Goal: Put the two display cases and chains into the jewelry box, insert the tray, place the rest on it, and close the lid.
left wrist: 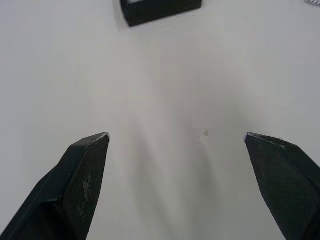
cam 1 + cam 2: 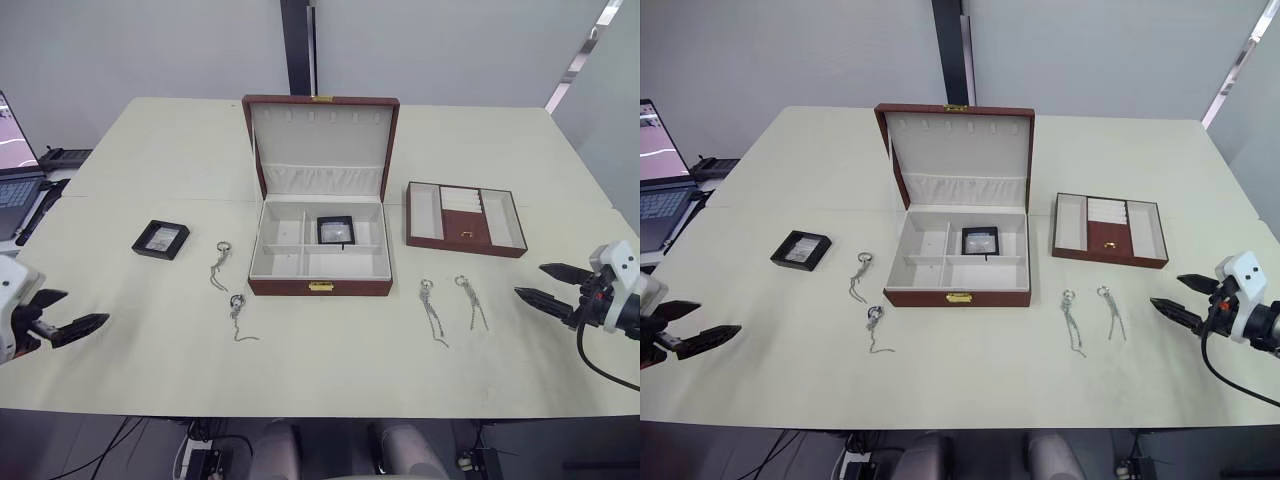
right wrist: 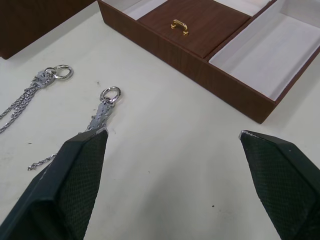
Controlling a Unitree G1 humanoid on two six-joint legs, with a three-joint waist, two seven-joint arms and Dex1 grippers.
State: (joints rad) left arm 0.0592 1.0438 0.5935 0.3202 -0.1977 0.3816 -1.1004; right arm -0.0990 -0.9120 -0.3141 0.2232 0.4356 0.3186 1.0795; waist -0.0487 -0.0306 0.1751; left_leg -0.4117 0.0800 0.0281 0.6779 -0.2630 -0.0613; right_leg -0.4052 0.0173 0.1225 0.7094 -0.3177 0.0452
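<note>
The jewelry box stands open mid-table with its lid upright. One display case lies in a back compartment. The other display case lies on the table to the box's left. Two short chains lie between that case and the box. The tray sits to the right of the box. My left gripper is open near the front left edge, well short of the case. My right gripper is open, just right of two longer chains.
The two longer double-stranded chains lie in front of the tray. A laptop and cables sit off the table's left side. Bare tabletop lies along the front edge between my grippers.
</note>
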